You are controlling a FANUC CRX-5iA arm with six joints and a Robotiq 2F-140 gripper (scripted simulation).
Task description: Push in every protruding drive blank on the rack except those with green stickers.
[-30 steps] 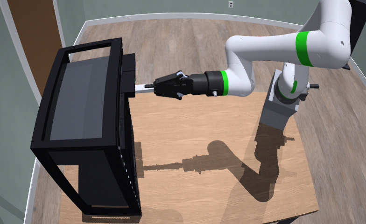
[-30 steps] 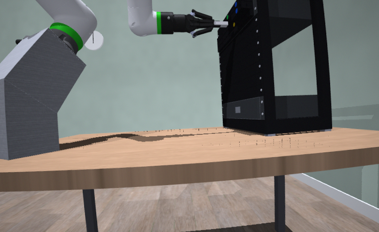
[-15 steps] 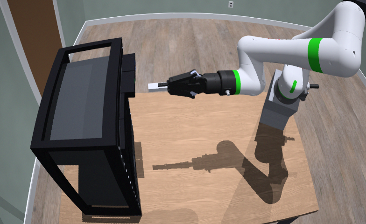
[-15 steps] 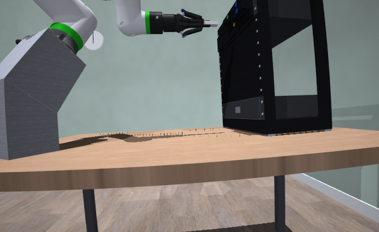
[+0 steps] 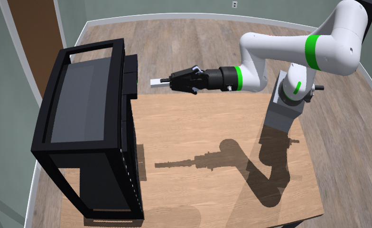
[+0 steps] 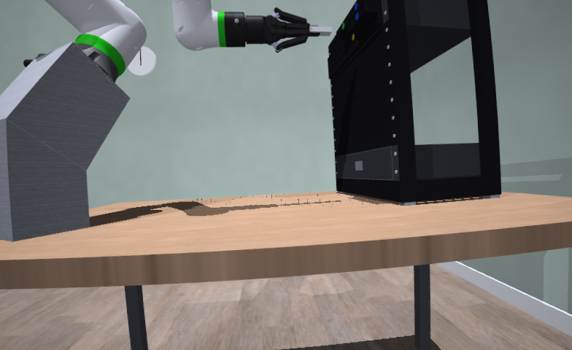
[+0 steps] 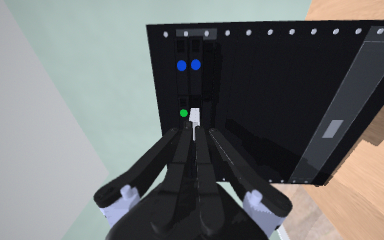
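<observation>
The black rack (image 5: 78, 48) (image 6: 489, 108) (image 7: 259, 100) stands upright at the table's left end. Its drive blanks sit in the top corner of its front, where a dark block (image 5: 130, 73) sticks out. Two blanks carry blue stickers (image 7: 181, 65) (image 7: 195, 64) (image 6: 356, 12). One carries a green sticker (image 7: 183, 113) (image 6: 343, 25) and one a yellow sticker (image 6: 352, 37). My gripper (image 5: 165, 80) (image 6: 311, 29) (image 7: 195, 114) is shut. A white stub (image 5: 156, 82) (image 6: 322, 29) (image 7: 195, 116) juts from its tips. It points at the blank beside the green sticker and stands a short gap clear of the rack front.
A grey panel (image 6: 367, 163) (image 7: 339, 120) crosses the bottom of the rack front. The arm's grey pedestal (image 5: 281, 112) (image 6: 33, 143) stands at the table's other end. The wooden table (image 5: 210, 175) (image 6: 280, 255) lies far below the gripper.
</observation>
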